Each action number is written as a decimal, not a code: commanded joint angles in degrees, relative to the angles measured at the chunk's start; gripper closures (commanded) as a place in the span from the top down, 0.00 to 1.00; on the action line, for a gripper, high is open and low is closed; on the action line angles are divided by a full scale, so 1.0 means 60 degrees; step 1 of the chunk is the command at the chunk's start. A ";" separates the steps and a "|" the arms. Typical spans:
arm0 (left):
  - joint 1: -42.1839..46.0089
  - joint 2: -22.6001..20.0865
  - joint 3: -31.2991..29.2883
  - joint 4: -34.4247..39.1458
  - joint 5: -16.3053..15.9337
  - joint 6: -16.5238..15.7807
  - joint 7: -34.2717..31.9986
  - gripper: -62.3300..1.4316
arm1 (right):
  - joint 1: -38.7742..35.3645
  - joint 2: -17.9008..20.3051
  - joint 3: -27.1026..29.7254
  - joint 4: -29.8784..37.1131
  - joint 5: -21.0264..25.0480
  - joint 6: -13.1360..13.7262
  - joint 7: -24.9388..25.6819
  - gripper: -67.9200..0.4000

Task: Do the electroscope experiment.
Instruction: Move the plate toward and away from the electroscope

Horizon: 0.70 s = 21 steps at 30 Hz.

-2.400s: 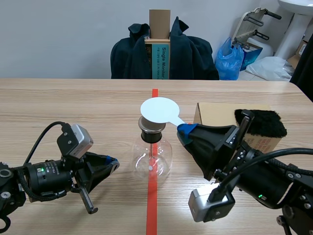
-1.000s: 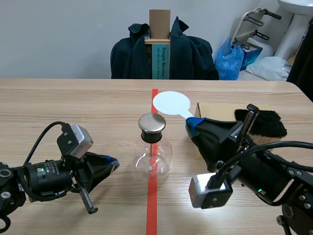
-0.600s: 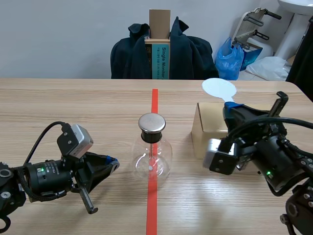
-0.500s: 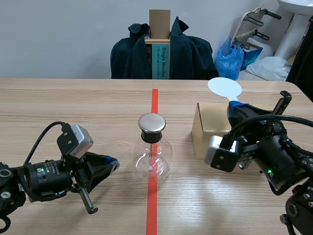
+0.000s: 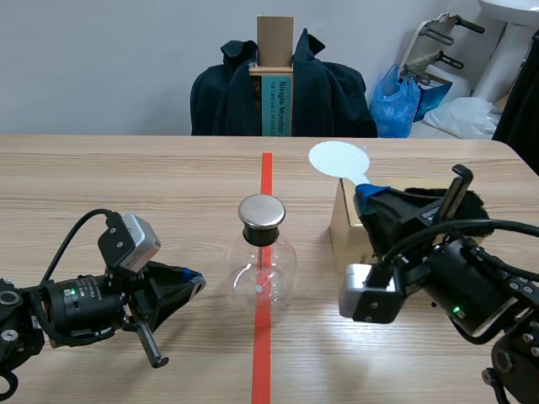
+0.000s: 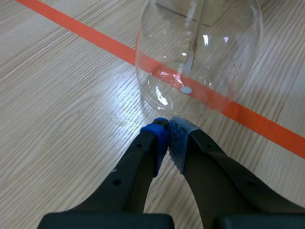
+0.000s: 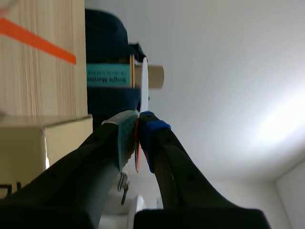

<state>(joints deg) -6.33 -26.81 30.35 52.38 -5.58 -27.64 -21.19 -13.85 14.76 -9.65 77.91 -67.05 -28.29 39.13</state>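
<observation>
Nearest to the robot, the left gripper [image 5: 192, 283] lay low on the wooden table [image 5: 126, 185] to the left of the electroscope flask [image 5: 263, 271], and its claw was pinched tight on nothing, blue pads [image 6: 160, 138] pressed together just short of the flask's base. The flask itself, round clear glass, stood right on the orange-red tape line [image 5: 260, 353], a thin metal strip [image 6: 189, 59] hanging inside it and a metal cap [image 5: 262, 212] closing its neck. To the flask's right the right gripper [image 5: 368, 192] was up off the table with its claw clamped narrow on the stem of a white disc [image 5: 338, 157]; the disc rode above and to the right of the cap, well apart from it. Behind that arm, right of the flask, sat a cardboard box [image 5: 344, 220]. Far beyond the flask, past the table's edge, a dark coat [image 5: 328, 93] was draped, with a blue plastic bag [image 5: 396, 101] to its right.
</observation>
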 commanded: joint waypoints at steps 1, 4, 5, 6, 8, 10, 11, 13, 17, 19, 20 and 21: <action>-0.0007 0.0069 -0.0095 0.0197 -0.0091 -0.0015 -0.0157 0.05 | 0.0219 0.0076 0.0062 0.0149 0.0091 -0.0138 0.0364 0.02; -0.0007 0.0069 -0.0095 0.0197 -0.0091 -0.0015 -0.0157 0.05 | 0.0219 0.0076 0.0062 0.0149 0.0087 -0.0146 0.1224 0.02; -0.0007 0.0069 -0.0095 0.0197 -0.0091 -0.0015 -0.0157 0.05 | 0.0219 0.0076 0.0062 0.0149 0.0058 -0.0168 0.1494 0.02; -0.0007 0.0069 -0.0095 0.0197 -0.0091 -0.0015 -0.0157 0.05 | 0.0219 0.0076 0.0062 0.0149 0.0022 -0.0215 0.1730 0.02; -0.0007 0.0069 -0.0095 0.0197 -0.0091 -0.0011 -0.0157 0.05 | 0.0219 0.0076 0.0062 0.0149 0.0018 -0.0251 0.2240 0.02; -0.0007 0.0069 -0.0095 0.0197 -0.0091 -0.0011 -0.0157 0.05 | 0.0219 0.0076 0.0062 0.0149 0.0018 -0.0357 0.2685 0.02; -0.0007 0.0069 -0.0095 0.0197 -0.0091 -0.0011 -0.0157 0.05 | 0.0219 0.0076 0.0062 0.0149 0.0018 -0.0357 0.2896 0.02; -0.0007 0.0069 -0.0095 0.0197 -0.0091 -0.0011 -0.0157 0.05 | 0.0219 0.0076 0.0062 0.0149 0.0018 -0.0357 0.3217 0.02; -0.0007 0.0069 -0.0095 0.0197 -0.0091 -0.0011 -0.0157 0.05 | 0.0219 0.0076 0.0058 0.0149 0.0015 -0.0353 0.3694 0.02; -0.0007 0.0069 -0.0095 0.0197 -0.0091 -0.0011 -0.0157 0.05 | 0.0219 0.0076 0.0058 0.0149 0.0015 -0.0353 0.3840 0.02; -0.0007 0.0069 -0.0095 0.0197 -0.0091 -0.0011 -0.0157 0.05 | 0.0219 0.0076 0.0058 0.0149 -0.0015 -0.0353 0.3869 0.02; -0.0007 0.0069 -0.0095 0.0197 -0.0091 -0.0011 -0.0157 0.05 | 0.0219 0.0073 0.0058 0.0149 -0.0055 -0.0353 0.3869 0.02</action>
<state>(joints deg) -6.33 -26.81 30.35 52.38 -5.58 -27.64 -21.23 -13.82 14.79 -9.65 77.91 -67.79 -29.80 62.54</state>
